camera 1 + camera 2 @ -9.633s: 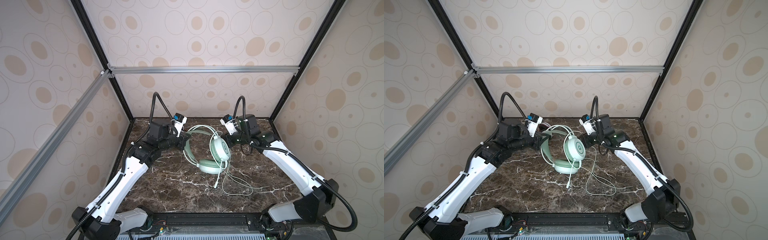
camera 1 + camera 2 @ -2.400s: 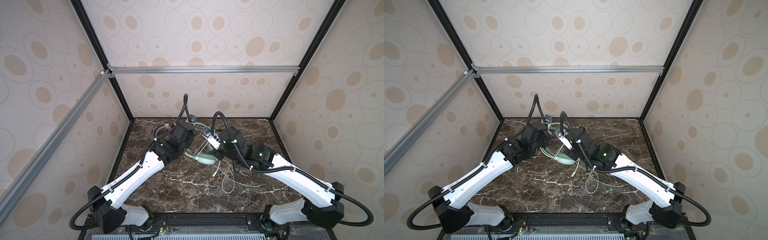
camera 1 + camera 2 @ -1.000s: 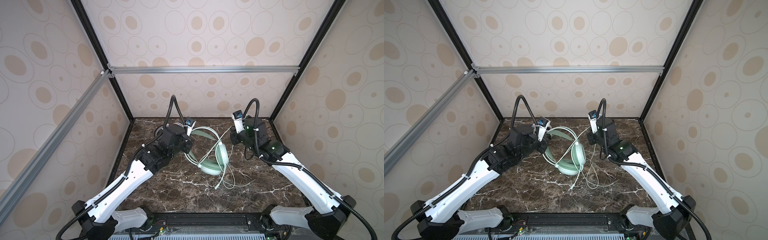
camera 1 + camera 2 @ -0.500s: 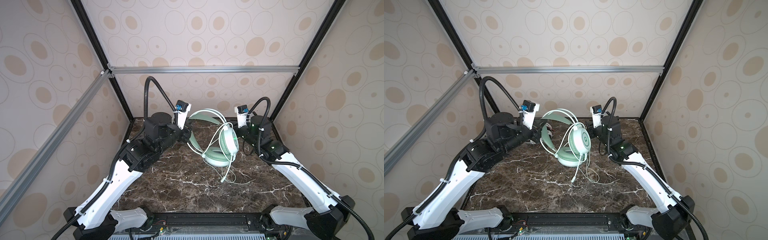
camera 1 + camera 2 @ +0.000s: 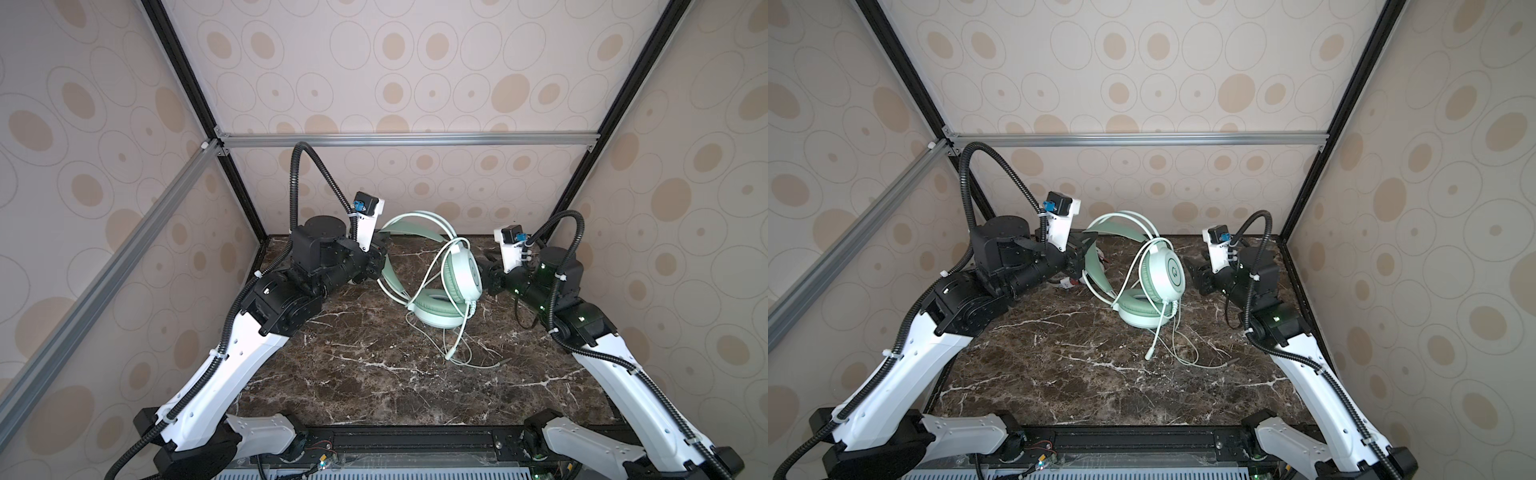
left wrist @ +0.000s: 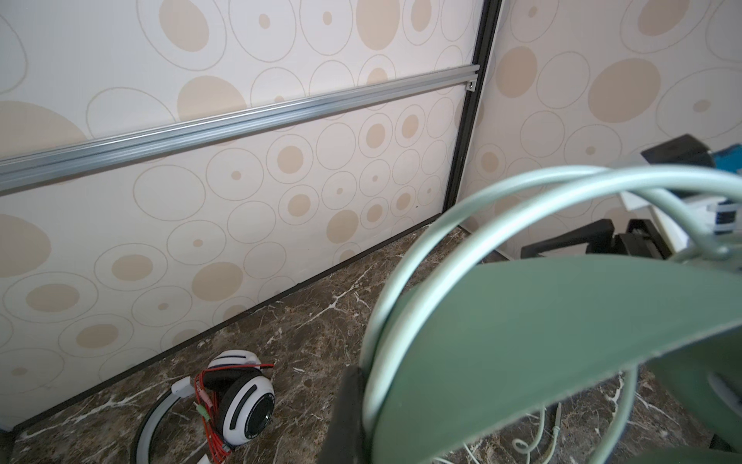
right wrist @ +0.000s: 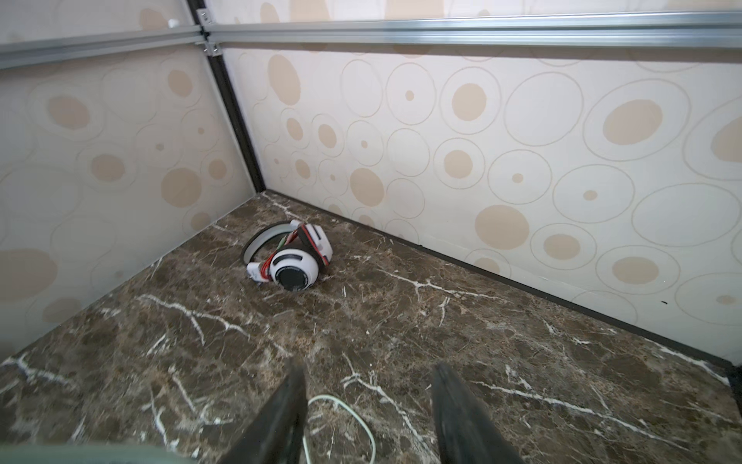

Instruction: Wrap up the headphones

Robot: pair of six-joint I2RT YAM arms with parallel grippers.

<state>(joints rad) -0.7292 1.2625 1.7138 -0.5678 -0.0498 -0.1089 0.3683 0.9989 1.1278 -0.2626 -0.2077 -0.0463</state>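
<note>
The mint-green headphones (image 5: 460,276) (image 5: 1165,272) stand tilted above the marble table, lower ear pad (image 5: 436,309) down by the tabletop. My left gripper (image 5: 380,257) (image 5: 1086,253) (image 6: 369,405) is shut on their green headband (image 6: 522,341). Their pale green cable (image 5: 430,266) (image 5: 1131,270) loops over the upper cup and trails onto the table (image 5: 1183,353). My right gripper (image 5: 484,270) (image 5: 1192,270) (image 7: 367,381) hangs open just right of the upper cup, holding nothing; a cable loop (image 7: 353,413) lies below it. The white headphones (image 6: 241,401) (image 7: 297,261), bound in red cable, lie in the back left corner.
Patterned walls close the table (image 5: 374,374) on three sides, with aluminium rails (image 5: 407,139) above. The white headset sits behind my left arm near the back wall. Loose cable spreads over the table right of centre.
Over the last second my left gripper lifted the green headphones by the headband. My right gripper let the cable go and opened beside the upper cup.
</note>
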